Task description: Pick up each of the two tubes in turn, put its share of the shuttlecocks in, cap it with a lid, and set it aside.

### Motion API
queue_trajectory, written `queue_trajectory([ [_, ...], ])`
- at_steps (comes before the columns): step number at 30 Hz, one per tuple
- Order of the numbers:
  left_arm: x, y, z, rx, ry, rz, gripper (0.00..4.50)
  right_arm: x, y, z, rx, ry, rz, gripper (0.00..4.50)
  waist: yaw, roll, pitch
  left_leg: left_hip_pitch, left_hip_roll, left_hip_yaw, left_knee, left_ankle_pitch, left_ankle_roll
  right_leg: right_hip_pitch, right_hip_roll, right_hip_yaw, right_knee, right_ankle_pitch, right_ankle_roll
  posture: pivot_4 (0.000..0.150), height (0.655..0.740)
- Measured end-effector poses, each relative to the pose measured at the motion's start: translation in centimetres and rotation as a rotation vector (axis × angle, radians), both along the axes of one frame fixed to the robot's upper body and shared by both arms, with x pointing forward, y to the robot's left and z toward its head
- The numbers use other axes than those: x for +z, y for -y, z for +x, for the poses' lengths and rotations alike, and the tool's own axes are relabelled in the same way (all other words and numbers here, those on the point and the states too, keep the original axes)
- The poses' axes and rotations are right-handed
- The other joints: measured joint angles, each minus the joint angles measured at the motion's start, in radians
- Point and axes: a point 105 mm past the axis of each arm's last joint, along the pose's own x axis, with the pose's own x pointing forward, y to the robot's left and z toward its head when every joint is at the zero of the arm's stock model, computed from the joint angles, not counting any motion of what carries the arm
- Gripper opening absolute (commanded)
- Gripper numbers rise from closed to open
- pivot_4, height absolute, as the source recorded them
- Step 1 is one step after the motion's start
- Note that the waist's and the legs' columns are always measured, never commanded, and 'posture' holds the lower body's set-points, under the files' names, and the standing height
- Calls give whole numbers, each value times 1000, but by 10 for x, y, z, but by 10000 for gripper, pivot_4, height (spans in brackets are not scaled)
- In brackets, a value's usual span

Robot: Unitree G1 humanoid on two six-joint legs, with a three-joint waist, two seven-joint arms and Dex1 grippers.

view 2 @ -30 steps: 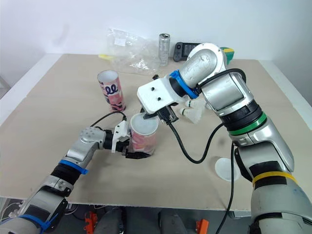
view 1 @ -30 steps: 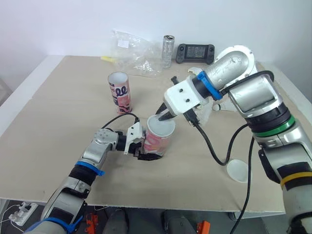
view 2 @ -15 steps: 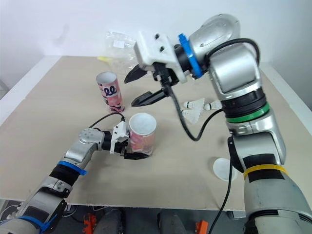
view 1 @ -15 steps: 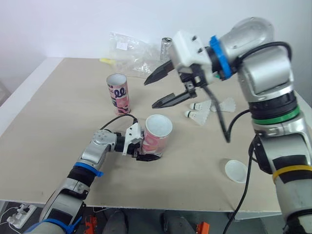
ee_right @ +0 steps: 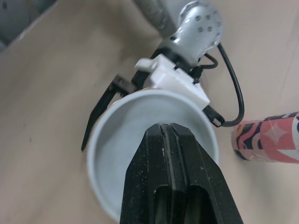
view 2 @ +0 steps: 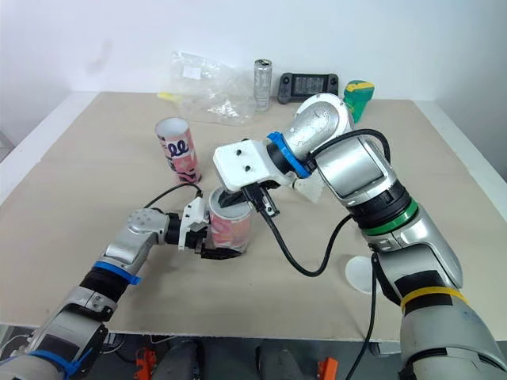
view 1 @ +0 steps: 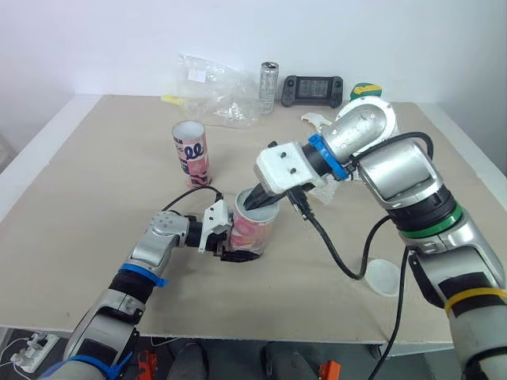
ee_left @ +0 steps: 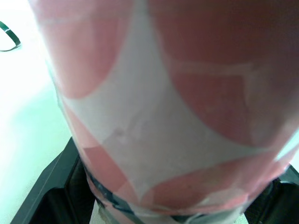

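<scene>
Tubes, two of them in pink and white, stand on the wide beige table that takes up most of the head views. Just below the middle of the frame is the near tube, upright with its mouth open. The far tube stands upright up and to the left of it, well apart and also uncapped.

From the lower left, the left gripper clamps the near tube low on its wall. In the left wrist view the tube's pink wall sits between the black fingers.

From the right, the right gripper dips into the mouth of the near tube. Its two fingers lie pressed flat against each other, with the tube's pale inner wall around them. Whether anything is caught at the tips cannot be told.

Along the table's far edge, at the upper middle of the frame, lie a crumpled clear plastic bag, a black handheld console and, between them, an upright silver can.

A round white lid lies flat at the lower right, well apart from both tubes. The white feathers of a shuttlecock peek out beside the right arm, right of the near tube.
</scene>
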Motion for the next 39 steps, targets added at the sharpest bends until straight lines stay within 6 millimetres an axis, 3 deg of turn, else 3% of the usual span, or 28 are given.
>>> queue_trajectory([
  [7, -4, -2, 0, 17, -16, 6, 36574, -4, -2, 2, 51, 88, -39, 295, -4, -2, -8, 10, 3, 0, -1, -2, -2, 8, 1, -1, 0, -5, -7, 1500, 7394],
  [12, -3, -4, -1, 15, -5, 7, 36574, 11, -13, 2, -30, -165, 165, 295, -6, 0, -6, 7, 5, 0, -1, -2, -2, 7, 4, -1, 0, -4, -9, 1500, 7394],
  [13, -2, -3, -2, 11, -3, 5, 36574, 24, -14, 3, -52, -203, 238, 5042, -4, 0, -6, 5, 5, -1, -1, -2, -2, 5, 4, -1, 0, -3, -7, 1500, 7394],
  [15, -2, 0, -3, 4, -1, 2, 36574, 50, -5, 8, -113, -214, 350, 9811, -2, 0, -6, 4, 5, -1, -1, -3, -4, 5, 4, -1, 0, -3, -7, 1500, 7394],
  [18, -2, 1, -6, -5, 2, -4, 36574, 68, 29, 11, -234, -255, 452, 24711, 2, -2, -7, 4, 5, -2, -1, -8, -10, 7, 4, -2, -1, -6, -10, 1500, 7394],
  [21, -2, 0, -8, -10, 10, -7, 36574, 45, 58, 5, -335, -335, 472, 39909, 5, -2, -7, 4, 5, -2, 0, -12, -7, 8, 4, -2, -1, -10, -9, 1500, 7394],
  [23, -1, -2, -10, -9, 21, -7, 36574, 20, 71, 1, -414, -423, 478, 43850, 3, 2, -5, 4, 5, -1, 0, -14, -6, 7, 5, 0, -1, -11, -10, 1500, 7394],
  [27, -2, -1, -11, -1, 28, -11, 36574, 3, 87, -13, -502, -437, 550, 43850, 6, 4, -4, 4, 5, -3, 0, -14, -5, 7, 6, -1, -1, -14, -5, 1500, 7394],
  [30, -5, -5, -10, 24, 8, -9, 44791, -25, 97, -21, -612, -459, 541, 45000, 3, 4, -5, 5, 6, -3, 0, -14, -5, 8, 6, -1, -1, -14, -5, 1500, 7394],
  [31, -8, -9, -10, 47, -14, -30, 44791, -41, 101, -24, -671, -489, 534, 45000, -2, 4, -4, 5, 6, -2, 0, -14, -5, 7, 6, 0, 0, -13, -4, 1500, 7394],
  [39, -7, -21, -13, 56, -37, -41, 44791, -73, 95, -26, -744, -500, 553, 45000, -7, 4, -3, 5, 6, -1, 1, -14, -5, 6, 6, 2, 0, -12, -4, 1500, 7394],
])
